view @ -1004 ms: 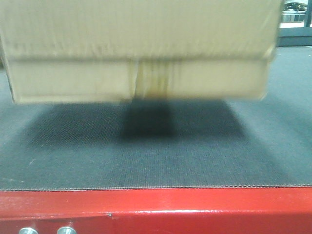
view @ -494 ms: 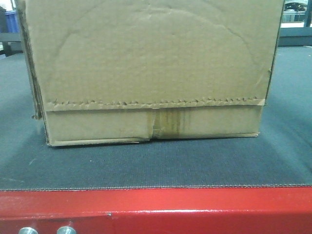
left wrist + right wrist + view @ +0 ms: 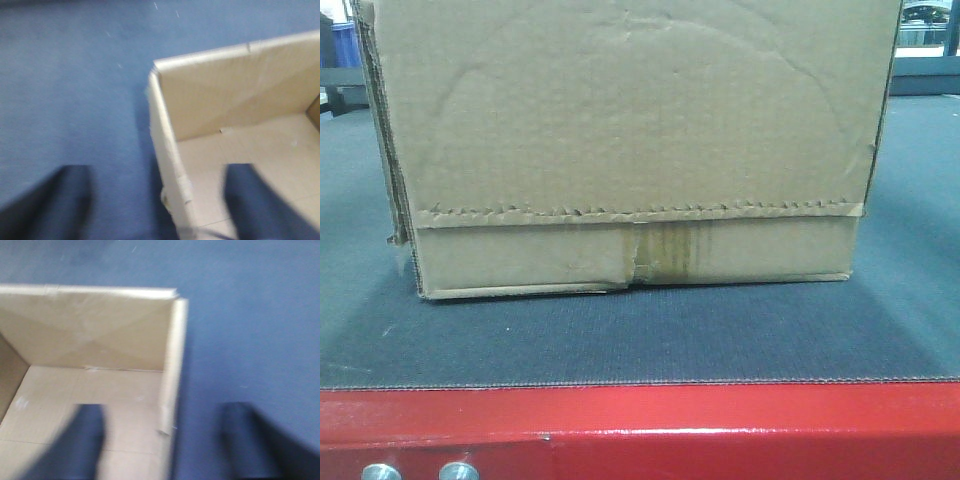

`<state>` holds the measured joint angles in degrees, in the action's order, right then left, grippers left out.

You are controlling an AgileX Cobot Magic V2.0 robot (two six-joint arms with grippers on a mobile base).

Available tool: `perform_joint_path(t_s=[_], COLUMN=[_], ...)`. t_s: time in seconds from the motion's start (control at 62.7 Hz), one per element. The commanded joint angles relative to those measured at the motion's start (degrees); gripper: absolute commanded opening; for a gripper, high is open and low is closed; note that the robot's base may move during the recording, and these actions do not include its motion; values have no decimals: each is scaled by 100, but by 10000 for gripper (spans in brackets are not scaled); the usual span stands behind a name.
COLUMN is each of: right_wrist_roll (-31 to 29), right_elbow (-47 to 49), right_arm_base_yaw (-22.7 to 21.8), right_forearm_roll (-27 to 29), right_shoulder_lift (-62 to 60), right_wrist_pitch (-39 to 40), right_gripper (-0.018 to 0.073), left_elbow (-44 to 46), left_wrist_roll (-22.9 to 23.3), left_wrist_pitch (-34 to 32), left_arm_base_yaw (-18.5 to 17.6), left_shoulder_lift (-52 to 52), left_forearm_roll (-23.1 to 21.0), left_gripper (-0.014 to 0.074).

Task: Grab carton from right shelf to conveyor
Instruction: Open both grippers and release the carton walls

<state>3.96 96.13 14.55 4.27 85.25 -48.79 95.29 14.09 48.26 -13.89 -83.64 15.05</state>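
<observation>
The carton [image 3: 630, 130], brown corrugated cardboard with a serrated tape strip and a stain at its lower seam, rests flat on the dark grey conveyor [image 3: 640, 340]. It is open-topped. In the left wrist view my left gripper [image 3: 160, 200] is open, its fingers [image 3: 70, 200] wide apart astride the carton's left wall [image 3: 167, 150] without touching it. My right gripper [image 3: 165, 440] is open too, its fingers [image 3: 80, 440] astride the right wall [image 3: 170, 365], one inside the carton and one outside. The right shelf is out of view.
The conveyor's red front frame [image 3: 640, 430] with silver bolts [image 3: 380, 472] runs along the near edge. A blue bin [image 3: 340, 45] shows far back on the left. Belt extends on both sides of the carton.
One second ago the carton hung above the belt, casting a shadow. It then came down onto the belt and has stayed put over the last half second.
</observation>
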Motion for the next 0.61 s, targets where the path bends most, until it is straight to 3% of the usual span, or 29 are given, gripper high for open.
perform_joint_path(t_s=[0.0, 0.064, 0.096, 0.191, 0.335, 0.59], right_wrist_roll=[0, 0, 0, 0, 0, 0], right_elbow=[28, -82, -209, -824, -2013, -4463], right_arm_base_yaw=[-253, -447, -549, -753, -875, -875], right_forearm_roll=[-151, -209, -286, -662, -771, -771], right_shoulder_lift=[-301, -499, -616, -990, -1598, -2952], right_wrist_pitch=[-272, -363, -351, -200, 270, 1631], right_gripper=[46, -91, -80, -67, -67, -67], left_elbow=[-51, -203, -318, -783, -1770, -4316], left_wrist_roll=[-45, -71, -137, -350, -350, -350], left_wrist_pitch=[95, 95, 85, 34, -263, -1811], left_arm_base_yaw=[211, 384, 469, 685, 865, 901], left_shoulder_lift=[289, 474, 585, 922, 1417, 2835], left_forearm_roll=[-5, -5, -50, -191, -305, -594], left_gripper=[188, 32, -38, 6, 4, 4])
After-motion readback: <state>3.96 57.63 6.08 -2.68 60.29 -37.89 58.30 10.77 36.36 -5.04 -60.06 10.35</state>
